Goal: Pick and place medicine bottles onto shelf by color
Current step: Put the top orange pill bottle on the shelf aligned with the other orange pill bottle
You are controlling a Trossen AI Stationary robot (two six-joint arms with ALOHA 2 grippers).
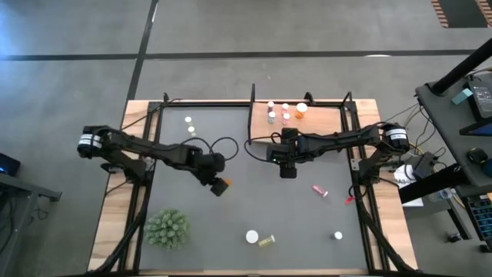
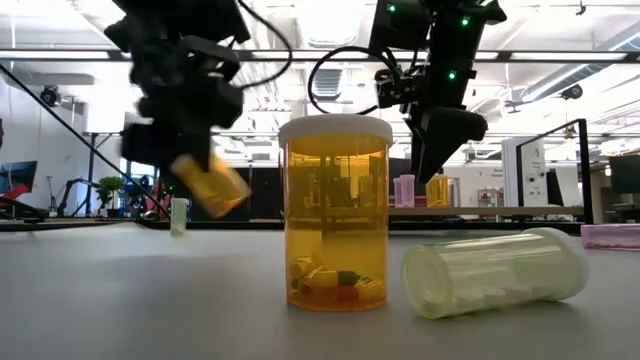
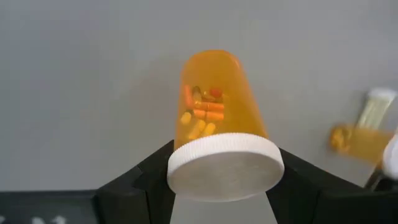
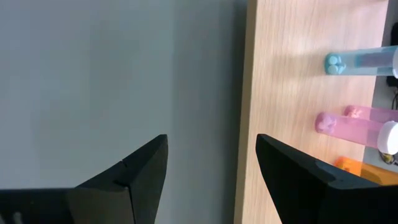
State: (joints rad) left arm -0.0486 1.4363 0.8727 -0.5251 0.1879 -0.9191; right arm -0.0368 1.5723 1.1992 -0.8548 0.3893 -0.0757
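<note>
Above the dark grey mat [image 1: 231, 208], near its middle, the left gripper [image 1: 216, 183] was clamped on an orange medicine bottle [image 3: 214, 118], its two fingers [image 3: 152, 180] pressed against the white cap while the body, with orange and yellow pills inside, pointed away from the wrist. From table height that bottle hung tilted in the air, clear of the mat. The right gripper [image 1: 287, 171] hovered over the mat just beside the near edge of the shelf [image 1: 327, 123], its fingers [image 4: 134, 177] spread apart with nothing between them. On the shelf's wooden board stood several bottles close together: two pink ones [image 1: 286, 117], a pale one [image 1: 270, 116] and an orange one [image 1: 300, 110]; the right wrist view showed a bluish, a pink and an orange bottle near the board's far side. Elsewhere on the mat, two small white-capped bottles [image 1: 189, 121] stood near the far left, a pink-red bottle [image 1: 320, 190] lay on its side to the right, and another reddish one [image 1: 348, 199] lay by the right edge. Close to the low camera an orange bottle [image 2: 335, 215] stood upright, with a yellow-green bottle [image 2: 495, 272] lying on its side just beside it. A white-capped bottle [image 1: 337, 235] stood further right. A spiky green plant [image 1: 167, 228] sat at the near left corner.
</note>
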